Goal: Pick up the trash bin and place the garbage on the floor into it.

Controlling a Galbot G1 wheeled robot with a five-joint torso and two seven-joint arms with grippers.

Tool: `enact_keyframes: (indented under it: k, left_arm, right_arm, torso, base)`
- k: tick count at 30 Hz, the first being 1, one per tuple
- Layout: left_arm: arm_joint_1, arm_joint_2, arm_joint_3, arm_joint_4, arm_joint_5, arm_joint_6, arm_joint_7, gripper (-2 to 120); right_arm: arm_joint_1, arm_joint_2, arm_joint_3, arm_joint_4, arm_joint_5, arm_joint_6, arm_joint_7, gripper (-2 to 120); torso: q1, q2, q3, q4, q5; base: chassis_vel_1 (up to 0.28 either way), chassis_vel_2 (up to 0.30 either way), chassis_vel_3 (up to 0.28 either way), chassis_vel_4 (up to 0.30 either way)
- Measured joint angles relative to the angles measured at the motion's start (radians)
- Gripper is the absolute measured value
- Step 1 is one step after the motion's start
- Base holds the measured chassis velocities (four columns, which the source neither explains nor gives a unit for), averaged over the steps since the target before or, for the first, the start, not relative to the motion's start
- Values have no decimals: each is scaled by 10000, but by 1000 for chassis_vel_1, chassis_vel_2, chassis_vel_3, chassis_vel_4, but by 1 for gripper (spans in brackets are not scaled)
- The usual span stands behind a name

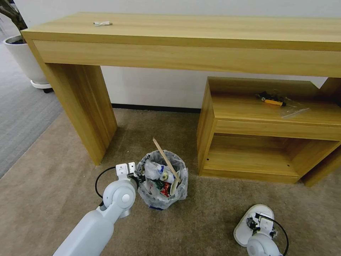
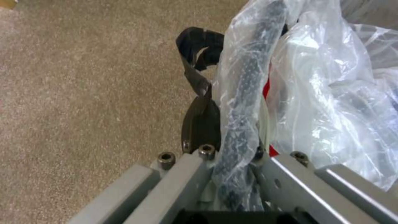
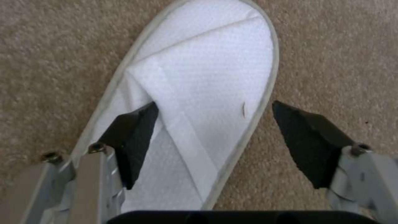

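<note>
While my left pincer [image 1: 136, 174] clamps the trash bin [image 1: 162, 179] rim, my right pincer [image 3: 211, 140], wide open and empty, should straddle the slipper [image 3: 207, 77] squarely before closing.

A quiet corner with light wood furniture against a pale wall.

You had before you a long wooden console table [image 1: 184, 33] standing against the pale wall [image 1: 152, 87], with a dark baseboard [image 1: 156, 107] at the bottom of the wall. Under its right part stood a lower wooden shelf unit [image 1: 270, 131] with one open compartment. A small white cable [image 1: 102, 24] lay on the table top, and a small tool with a yellow handle [image 1: 272, 99] lay on the shelf unit beside a clear plastic sheet [image 1: 294, 111]. The beige carpet [image 1: 53, 170] met a grey striped carpet [image 1: 21, 110] at the left, where a white plant pot [image 1: 26, 58] stood. The light was soft and even.
</note>
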State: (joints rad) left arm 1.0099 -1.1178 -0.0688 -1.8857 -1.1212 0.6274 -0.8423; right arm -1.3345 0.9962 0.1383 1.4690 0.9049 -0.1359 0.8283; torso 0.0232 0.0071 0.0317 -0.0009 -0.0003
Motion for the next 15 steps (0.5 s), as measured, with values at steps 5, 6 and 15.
enact_keyframes:
  k: [5, 6, 15]
  left_arm:
    - [-12, -58, 42, 23, 28, -3, -1, 0]
    - [-12, -58, 42, 23, 28, -3, -1, 0]
    - [-14, -52, 34, -5, 34, -15, -1, 0]
  right_arm:
    - [28, 129, 12, 166, -318, 83, 6, 89]
    - [28, 129, 12, 166, -318, 83, 6, 89]
    - [123, 117, -22, 129, -405, 33, 145, 97]
  torso:
    - [0, 0, 0, 2, 0]
    - [0, 0, 0, 2, 0]
    - [0, 0, 0, 2, 0]
  base:
    - [0, 0, 0, 0]
    - [0, 0, 0, 0]
    - [0, 0, 0, 0]
